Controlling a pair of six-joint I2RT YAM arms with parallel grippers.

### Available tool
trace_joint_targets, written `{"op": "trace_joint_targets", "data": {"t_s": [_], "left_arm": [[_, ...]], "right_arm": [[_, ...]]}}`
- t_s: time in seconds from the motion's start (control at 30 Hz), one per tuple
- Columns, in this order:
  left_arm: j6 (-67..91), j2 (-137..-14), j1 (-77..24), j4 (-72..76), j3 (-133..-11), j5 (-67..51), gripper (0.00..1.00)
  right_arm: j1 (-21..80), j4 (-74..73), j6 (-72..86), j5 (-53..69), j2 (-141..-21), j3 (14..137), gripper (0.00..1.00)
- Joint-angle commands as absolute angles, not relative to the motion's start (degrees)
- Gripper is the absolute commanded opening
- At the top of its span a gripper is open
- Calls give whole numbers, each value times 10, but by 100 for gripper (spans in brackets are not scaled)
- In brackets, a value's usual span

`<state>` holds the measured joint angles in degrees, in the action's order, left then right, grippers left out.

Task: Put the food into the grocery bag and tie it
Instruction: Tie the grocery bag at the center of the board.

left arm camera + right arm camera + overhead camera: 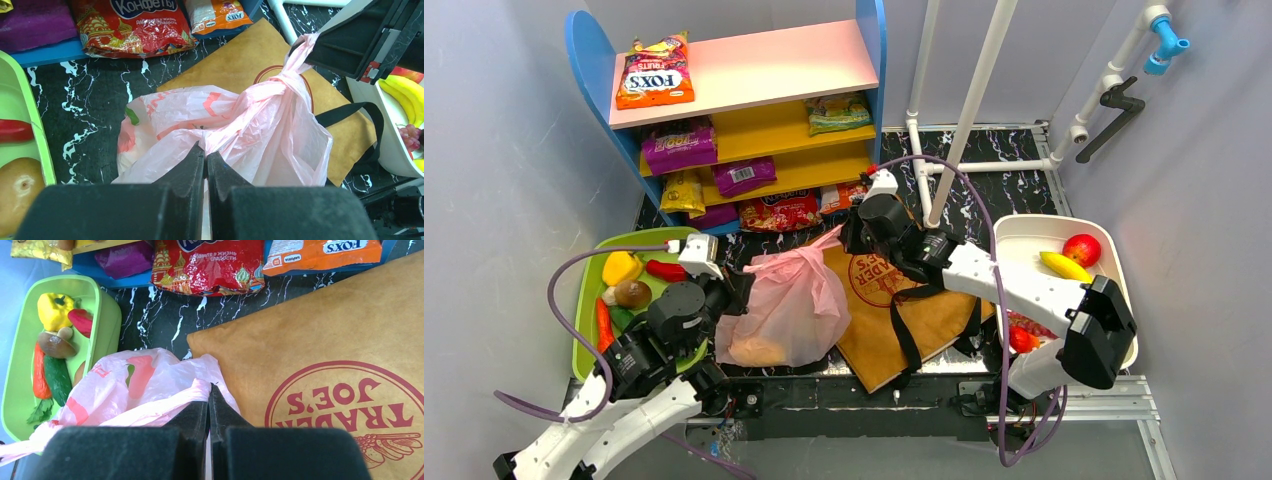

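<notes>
White left arm [614, 415] and right arm [1024, 285] bend toward mid-frame; left jaws pinch the pink grocery bag [789, 300] upper left, right jaws clamp its upper-right handle

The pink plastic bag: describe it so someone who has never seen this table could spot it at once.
On the black marbled table, look between the green tray on the left and the flat brown paper bag in the middle. The pink plastic bag lies there, bulging. Unlike its stiff brown neighbour, it is thin, crinkly and translucent.
</notes>
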<state>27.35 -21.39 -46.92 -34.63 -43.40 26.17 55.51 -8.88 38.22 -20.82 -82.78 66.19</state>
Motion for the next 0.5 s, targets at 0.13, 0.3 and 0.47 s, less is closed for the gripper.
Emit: {"op": "trace_joint_targets", "data": {"t_s": [0.13, 0.3, 0.47], "left_arm": [[153, -244, -458, -373, -550, 308, 0], [87, -330, -458, -356, -677, 225, 0], [97, -361, -458, -352, -700, 210, 0]], "right_arm": [[481, -174, 286, -269, -746, 729, 1], [487, -262, 280, -218, -720, 856, 1], [487, -299, 274, -259, -699, 870, 1]]}}
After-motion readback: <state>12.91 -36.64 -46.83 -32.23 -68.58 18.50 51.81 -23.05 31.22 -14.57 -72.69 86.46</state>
